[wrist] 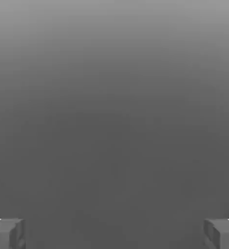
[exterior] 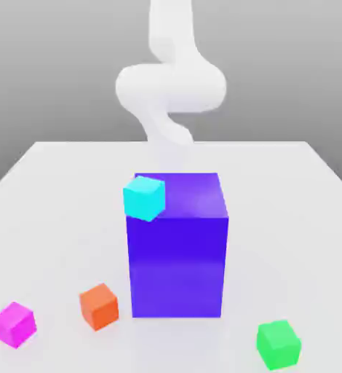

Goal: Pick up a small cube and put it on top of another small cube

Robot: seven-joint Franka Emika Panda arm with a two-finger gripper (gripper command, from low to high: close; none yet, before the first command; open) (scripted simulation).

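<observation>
On the pale surface (exterior: pixel 50 182), near its front edge toward the exterior view's left, the small magenta cube (exterior: pixel 14 324) is sitting alone, with nothing touching it. The green cube (exterior: pixel 279 344) is resting well apart from it, near the front toward the exterior view's right. Between them the big blue-purple block (exterior: pixel 179 244) is standing, with a cyan cube (exterior: pixel 144 197) at its upper corner and an orange cube (exterior: pixel 99 306) just beside its base.

The white arm (exterior: pixel 170 87) is rising behind the block. In the hand view the end effector (wrist: pixel 114 233) is standing released, its two fingertips (wrist: pixel 7 233) spread wide with nothing between them.

The task is judged to be at its very start: no reach is underway. The next move is calling for travel to above the magenta cube, then a descent straddling it.
</observation>
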